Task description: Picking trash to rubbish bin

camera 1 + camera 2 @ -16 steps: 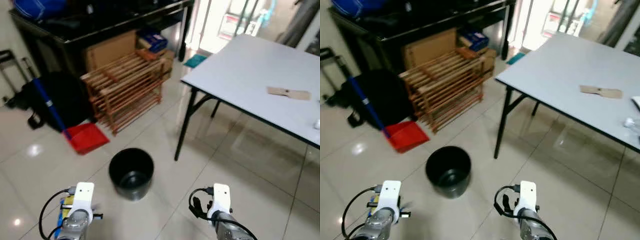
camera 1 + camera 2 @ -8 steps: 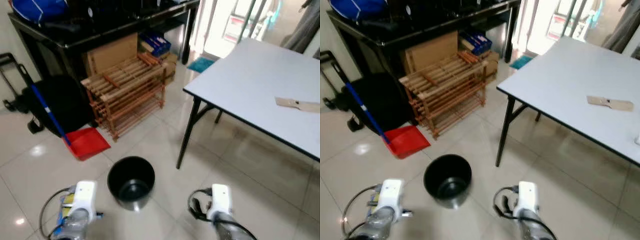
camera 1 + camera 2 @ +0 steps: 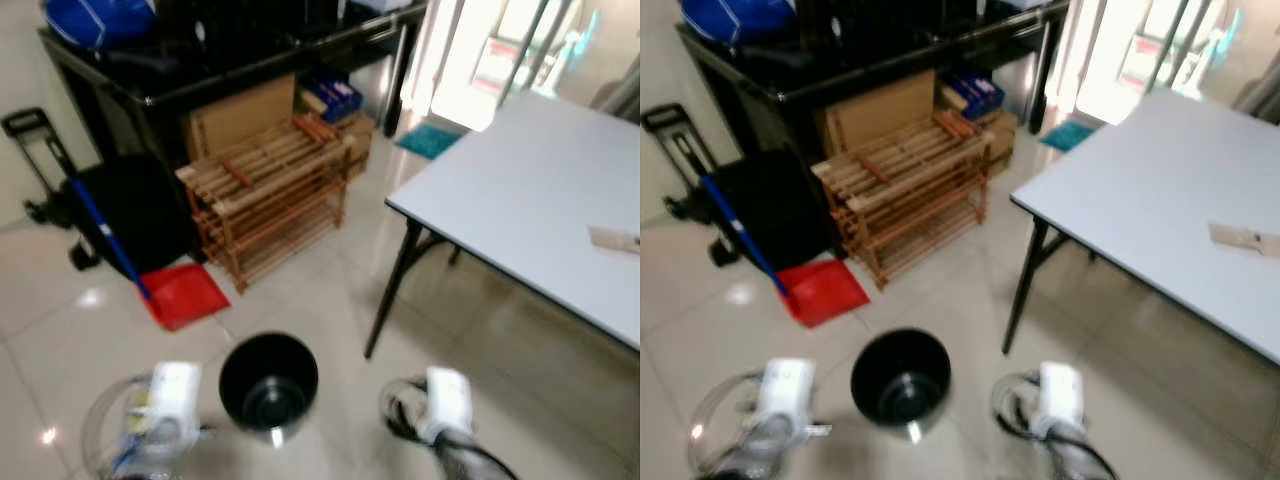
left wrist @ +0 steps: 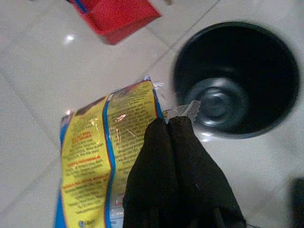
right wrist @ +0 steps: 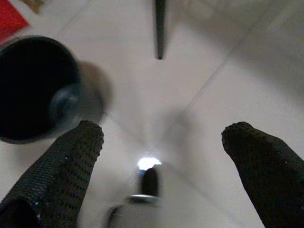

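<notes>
A black round rubbish bin (image 3: 268,384) stands on the tiled floor straight in front of me, between my two wrists. In the left wrist view my left gripper (image 4: 168,124) is shut on a yellow and blue snack wrapper (image 4: 102,152), held beside the bin (image 4: 237,83) and above the floor. My right gripper (image 5: 164,137) is open, with nothing between its fingers (image 5: 71,166), and hangs over the floor to the right of the bin (image 5: 35,88). A piece of brown paper (image 3: 620,239) lies on the grey table (image 3: 520,200).
A wooden shoe rack (image 3: 265,195) and cardboard stand under a black desk at the back. A red dustpan (image 3: 185,295) with a blue handle and a black bag lie at the left. The table's black leg (image 3: 390,300) stands right of the bin.
The camera has moved forward and tilted; the bin now sits lower and nearer between my wrists. The picture is more blurred. Both grippers keep their state.
</notes>
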### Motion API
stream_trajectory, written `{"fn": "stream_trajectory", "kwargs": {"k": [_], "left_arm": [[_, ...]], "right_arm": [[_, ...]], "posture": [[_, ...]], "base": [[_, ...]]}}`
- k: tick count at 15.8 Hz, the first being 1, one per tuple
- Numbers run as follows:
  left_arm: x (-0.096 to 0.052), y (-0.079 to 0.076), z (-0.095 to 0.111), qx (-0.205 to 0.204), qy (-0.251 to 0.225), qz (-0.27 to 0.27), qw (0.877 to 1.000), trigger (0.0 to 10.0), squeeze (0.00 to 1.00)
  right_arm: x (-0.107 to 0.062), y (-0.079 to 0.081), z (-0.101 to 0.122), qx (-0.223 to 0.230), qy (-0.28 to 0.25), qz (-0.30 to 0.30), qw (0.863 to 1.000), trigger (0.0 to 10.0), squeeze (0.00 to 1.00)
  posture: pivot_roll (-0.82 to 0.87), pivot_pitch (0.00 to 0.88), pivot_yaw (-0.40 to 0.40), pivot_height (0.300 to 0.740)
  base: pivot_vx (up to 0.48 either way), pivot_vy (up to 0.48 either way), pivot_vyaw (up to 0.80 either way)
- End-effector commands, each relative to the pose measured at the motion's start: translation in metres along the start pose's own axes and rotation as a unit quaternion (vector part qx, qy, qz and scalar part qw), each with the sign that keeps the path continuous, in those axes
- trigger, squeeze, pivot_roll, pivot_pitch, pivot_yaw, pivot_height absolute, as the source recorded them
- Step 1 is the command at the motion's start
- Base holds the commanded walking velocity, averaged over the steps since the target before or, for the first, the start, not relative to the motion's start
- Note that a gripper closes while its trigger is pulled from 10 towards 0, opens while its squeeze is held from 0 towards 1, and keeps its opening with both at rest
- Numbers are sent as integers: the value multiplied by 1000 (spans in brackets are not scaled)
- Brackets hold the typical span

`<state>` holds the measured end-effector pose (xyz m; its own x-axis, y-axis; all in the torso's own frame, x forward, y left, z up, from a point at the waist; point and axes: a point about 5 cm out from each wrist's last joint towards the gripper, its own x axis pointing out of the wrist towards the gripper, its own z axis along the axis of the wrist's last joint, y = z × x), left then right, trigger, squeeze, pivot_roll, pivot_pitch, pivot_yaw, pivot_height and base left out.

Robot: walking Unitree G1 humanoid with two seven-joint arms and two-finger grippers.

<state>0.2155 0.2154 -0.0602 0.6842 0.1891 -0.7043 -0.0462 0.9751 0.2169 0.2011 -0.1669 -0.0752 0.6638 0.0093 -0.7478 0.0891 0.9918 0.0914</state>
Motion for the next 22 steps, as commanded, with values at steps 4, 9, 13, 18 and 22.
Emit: {"fn": "stream_trajectory", "kwargs": {"k": [4, 9, 13, 18, 22], "left_arm": [[-1, 14, -5, 4, 10, 17, 1000, 10000, 0], [-1, 13, -4, 5, 8, 16, 1000, 10000, 0], [0, 13, -4, 4, 8, 17, 1000, 10000, 0], [0, 12, -2, 2, 3, 18, 1000, 10000, 0], [0, 12, 1, 4, -4, 16, 1000, 10000, 0]], "right_arm": [[3, 11, 7, 9, -11, 11, 1000, 10000, 0], [2, 11, 6, 6, -9, 11, 1000, 10000, 0], [2, 11, 6, 6, -8, 12, 1000, 10000, 0], [2, 12, 6, 5, -7, 14, 1000, 10000, 0], [4, 17, 15, -6, -18, 30, 999, 10000, 0]], "posture": [[4, 58, -37, 740], [4, 59, -37, 740], [4, 59, -36, 740], [2, 60, -36, 740], [-1, 68, -40, 740]], "base": [[324, 0, 200], [323, 0, 0], [323, 0, 0], [256, 0, 0], [0, 0, 0]]}}
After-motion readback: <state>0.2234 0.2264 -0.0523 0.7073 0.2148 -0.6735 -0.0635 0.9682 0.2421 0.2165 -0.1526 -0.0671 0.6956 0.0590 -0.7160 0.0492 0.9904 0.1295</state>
